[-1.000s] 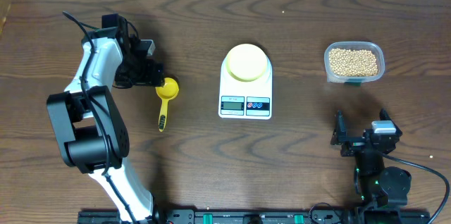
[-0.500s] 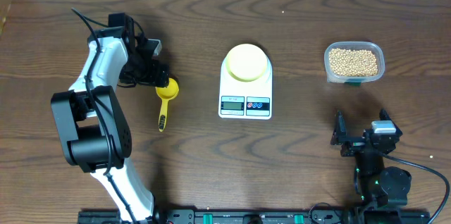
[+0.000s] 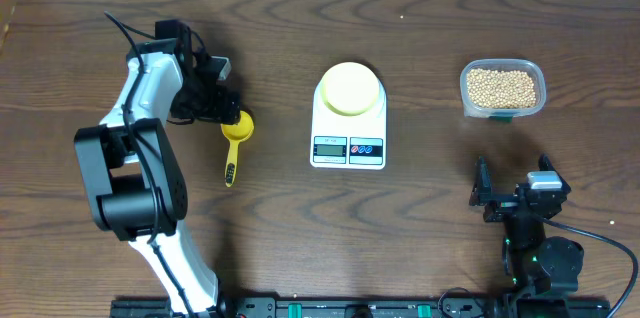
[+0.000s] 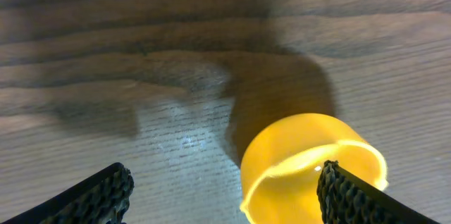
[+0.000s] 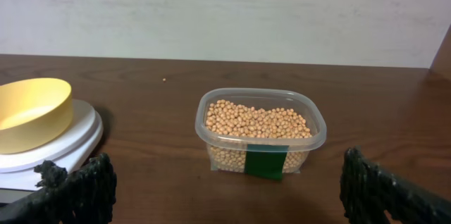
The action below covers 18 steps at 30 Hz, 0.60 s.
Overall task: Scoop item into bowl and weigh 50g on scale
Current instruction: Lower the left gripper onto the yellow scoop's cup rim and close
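Left pincer (image 3: 218, 104) open, hovering over the cup end of the yellow scoop (image 3: 236, 128), left half of table (image 3: 420, 238). Bowl (image 3: 350, 88) looks empty, on scale (image 3: 348, 148), centre. Beans (image 3: 502, 88) in clear tub (image 3: 535, 73), toward the right edge. Right pincer (image 3: 512, 196) open, front right. Risk: closing on the round cup rather than the handle could skid or flip the scoop.

Left arm folded at the far left, left gripper (image 3: 218, 105) low, jaws wide apart; right gripper (image 3: 513, 188) near right, jaws spread

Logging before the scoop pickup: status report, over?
Left gripper jaws open at scoop cup, nothing held. Right gripper jaws open, idle. Bowl empty on scale; beans in tub. Nothing blocking.
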Each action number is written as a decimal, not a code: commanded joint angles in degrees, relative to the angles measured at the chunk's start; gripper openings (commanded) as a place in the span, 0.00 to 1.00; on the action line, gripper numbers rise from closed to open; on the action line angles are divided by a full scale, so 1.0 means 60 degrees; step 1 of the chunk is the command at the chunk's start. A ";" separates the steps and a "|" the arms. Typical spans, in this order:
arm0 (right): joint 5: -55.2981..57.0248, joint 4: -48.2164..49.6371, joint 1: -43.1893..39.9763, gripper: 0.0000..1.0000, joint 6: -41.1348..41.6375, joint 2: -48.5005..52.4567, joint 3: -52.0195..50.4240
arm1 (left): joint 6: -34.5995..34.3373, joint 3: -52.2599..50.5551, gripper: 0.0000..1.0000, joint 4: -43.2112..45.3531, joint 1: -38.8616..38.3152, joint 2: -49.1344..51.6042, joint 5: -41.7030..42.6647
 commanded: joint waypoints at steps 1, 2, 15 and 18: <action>-0.0058 -0.0040 -0.0076 0.99 -0.0004 -0.0062 -0.0015 | 0.0087 -0.0102 0.86 -0.0022 -0.0004 0.0423 -0.0091; -0.0058 -0.0040 -0.0076 0.99 -0.0004 -0.0062 -0.0015 | 0.0084 -0.0102 0.86 -0.0022 -0.0004 0.0448 -0.0095; -0.0058 -0.0040 -0.0076 0.99 -0.0004 -0.0062 -0.0015 | 0.0091 -0.0102 0.86 0.0051 -0.0004 0.0463 -0.0102; -0.0055 -0.0040 -0.0076 0.99 -0.0004 -0.0062 -0.0015 | 0.0091 -0.0106 0.86 0.0084 -0.0004 0.0463 -0.0102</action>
